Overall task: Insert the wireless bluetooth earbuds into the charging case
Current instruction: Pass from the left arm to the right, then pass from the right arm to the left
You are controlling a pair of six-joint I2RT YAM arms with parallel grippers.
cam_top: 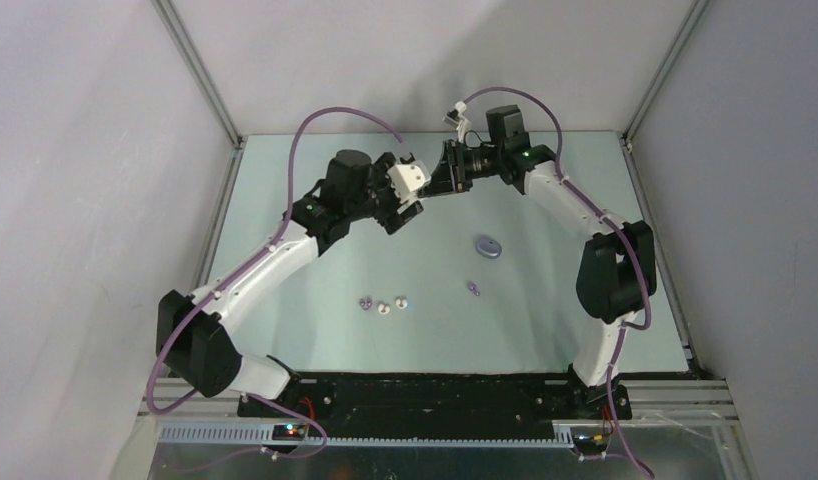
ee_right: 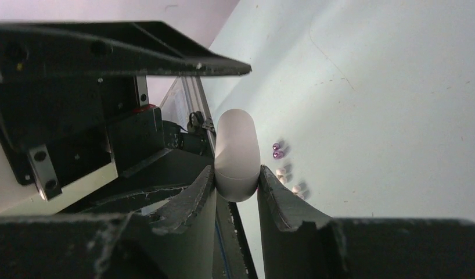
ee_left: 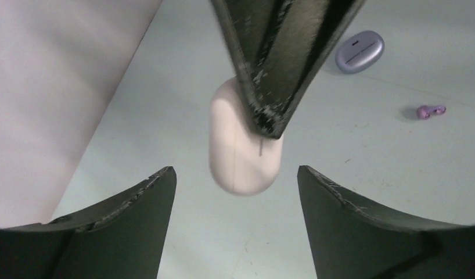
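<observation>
Right fingers [ee_right: 191, 200] pinch the smooth white pebble-shaped charging case [ee_right: 237, 154] aloft; left fingers [ee_left: 136, 197] stand spread near it (apart, as I read it). Tiny white and purple earbuds [cam_top: 383, 306] lie on the pale green table [cam_top: 545, 300].

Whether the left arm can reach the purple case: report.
Probably yes: its jaws are open, holding nothing, bare table leads to the purple case; only the white case in the right gripper sits close.

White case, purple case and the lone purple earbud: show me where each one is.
white case [ee_left: 241, 163]: left wrist view, on its rounded lower body.
purple case [ee_left: 359, 51]: left wrist view, centre of its lid.
lone purple earbud [ee_left: 430, 111]: left wrist view, middle of the bud.
</observation>
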